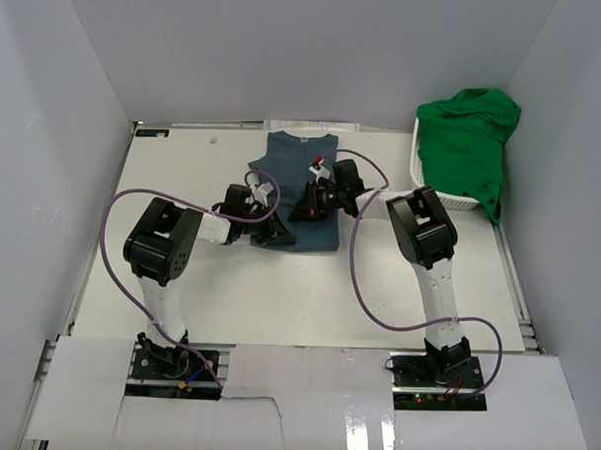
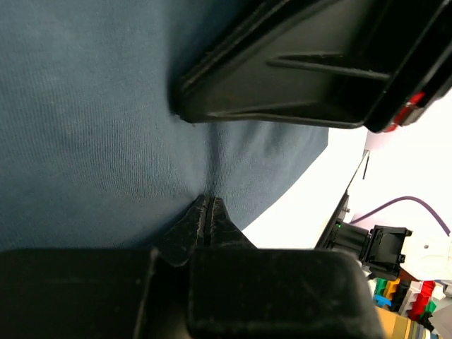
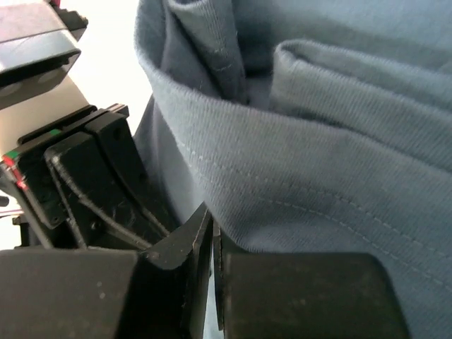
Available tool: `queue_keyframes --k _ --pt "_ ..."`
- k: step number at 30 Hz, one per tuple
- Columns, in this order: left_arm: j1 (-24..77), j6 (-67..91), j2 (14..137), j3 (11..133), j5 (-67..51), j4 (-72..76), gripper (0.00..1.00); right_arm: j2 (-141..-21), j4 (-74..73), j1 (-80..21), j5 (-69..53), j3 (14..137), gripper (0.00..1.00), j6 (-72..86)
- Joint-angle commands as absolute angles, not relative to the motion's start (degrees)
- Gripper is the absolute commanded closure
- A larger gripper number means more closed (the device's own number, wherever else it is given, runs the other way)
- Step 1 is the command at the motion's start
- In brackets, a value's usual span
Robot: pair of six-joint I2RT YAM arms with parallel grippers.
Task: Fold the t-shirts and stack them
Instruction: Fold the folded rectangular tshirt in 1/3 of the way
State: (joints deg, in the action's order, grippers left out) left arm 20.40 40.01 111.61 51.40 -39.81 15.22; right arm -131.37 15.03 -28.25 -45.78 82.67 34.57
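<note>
From the top, the slate-blue t-shirt (image 1: 301, 161) lies at upper centre of the table (image 1: 184, 172), the green t-shirt (image 1: 466, 142) over the basket (image 1: 449, 201) at upper right; the left wrist view shows the left gripper (image 2: 210, 205) pinched tight on blue cloth, and the right wrist view shows the right gripper (image 3: 210, 226) tight on its hem.

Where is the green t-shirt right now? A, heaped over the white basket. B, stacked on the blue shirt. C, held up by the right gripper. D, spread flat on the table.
A: the green t-shirt is heaped over the white basket at the far right, well apart from the blue t-shirt.
</note>
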Motion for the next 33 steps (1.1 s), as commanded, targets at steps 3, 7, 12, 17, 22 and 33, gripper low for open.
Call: queue_keyframes --k 3,7,12,17,22,33 --pt "21.53 37.97 112.68 48.44 -34.11 15.03 1.0 -134.2 13.45 -27.51 -44.48 88.4 0.92 31.82" --pt "21.8 37.71 112.5 46.76 -33.49 15.12 1.0 -137.01 10.46 -26.37 -43.16 93.67 0.92 29.97" --pt "21.97 37.88 111.54 45.18 -33.22 15.21 1.0 -144.2 8.36 -24.44 -42.89 102.29 0.92 29.53" --pt "22.76 38.32 110.39 44.12 -33.4 15.21 1.0 -151.77 4.84 -22.59 -43.5 118.87 0.92 29.7" --pt "23.38 38.67 109.69 43.68 -33.31 15.29 1.0 -153.29 5.27 -21.62 -44.82 127.17 0.92 31.9" --pt "23.82 39.29 107.58 44.21 -33.4 14.86 1.0 -137.67 3.35 -21.88 -46.58 120.86 0.92 27.43"
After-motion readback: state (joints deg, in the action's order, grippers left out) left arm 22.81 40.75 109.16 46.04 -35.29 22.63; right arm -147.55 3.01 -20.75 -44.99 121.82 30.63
